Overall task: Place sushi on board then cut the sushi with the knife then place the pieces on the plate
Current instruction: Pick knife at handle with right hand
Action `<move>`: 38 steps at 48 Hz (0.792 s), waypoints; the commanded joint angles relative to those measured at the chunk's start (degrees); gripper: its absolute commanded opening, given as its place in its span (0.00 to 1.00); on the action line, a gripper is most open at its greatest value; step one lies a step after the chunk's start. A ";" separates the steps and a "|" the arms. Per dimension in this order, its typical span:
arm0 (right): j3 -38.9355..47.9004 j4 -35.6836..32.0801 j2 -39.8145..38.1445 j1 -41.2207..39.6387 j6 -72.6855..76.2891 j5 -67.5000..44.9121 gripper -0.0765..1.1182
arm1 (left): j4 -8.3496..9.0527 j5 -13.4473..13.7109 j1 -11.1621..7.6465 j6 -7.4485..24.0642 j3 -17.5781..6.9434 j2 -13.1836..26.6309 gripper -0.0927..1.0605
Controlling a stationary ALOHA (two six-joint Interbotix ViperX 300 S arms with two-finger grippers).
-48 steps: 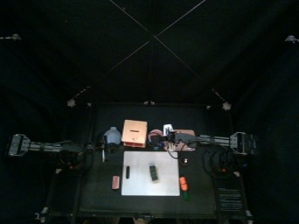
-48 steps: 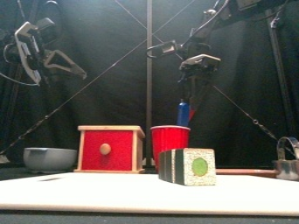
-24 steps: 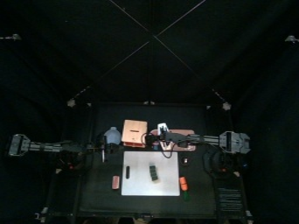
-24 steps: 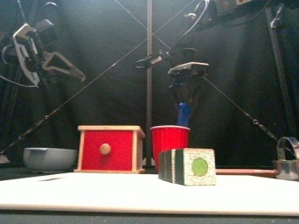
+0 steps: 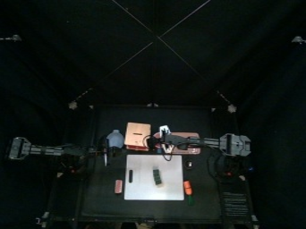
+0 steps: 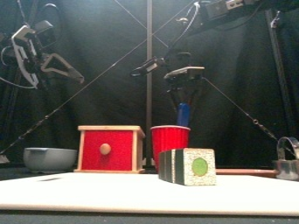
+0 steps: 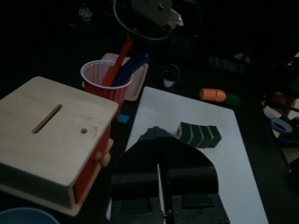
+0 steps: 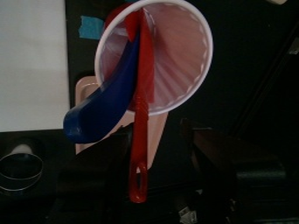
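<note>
Jaws of right gripper (image 6: pixel 184 96) apart above round red cup (image 6: pixel 170 143), blue knife (image 6: pixel 184 115) upright inside

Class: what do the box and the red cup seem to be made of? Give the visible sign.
Box: likely bare wood, going by its pale tan, matt top. Its drawer front looks painted red. Red cup: probably plastic, as it is ribbed, thin-walled and even in colour.
</note>
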 commanded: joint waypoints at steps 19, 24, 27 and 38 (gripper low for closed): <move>-2.64 1.85 -0.44 -1.67 -0.18 0.88 0.50 | 0.09 -0.18 0.18 0.00 -0.35 0.09 0.05; -3.60 2.64 -0.44 -2.11 -0.26 1.93 0.47 | 0.09 -0.26 0.18 0.00 -0.35 0.09 0.05; -4.39 3.78 -0.44 -2.37 -0.44 2.81 0.46 | 0.09 -0.26 0.18 0.00 -0.35 0.09 0.05; -5.89 6.33 -0.97 -4.31 -0.26 3.69 0.38 | 0.09 -0.09 0.18 0.00 -0.35 0.09 0.05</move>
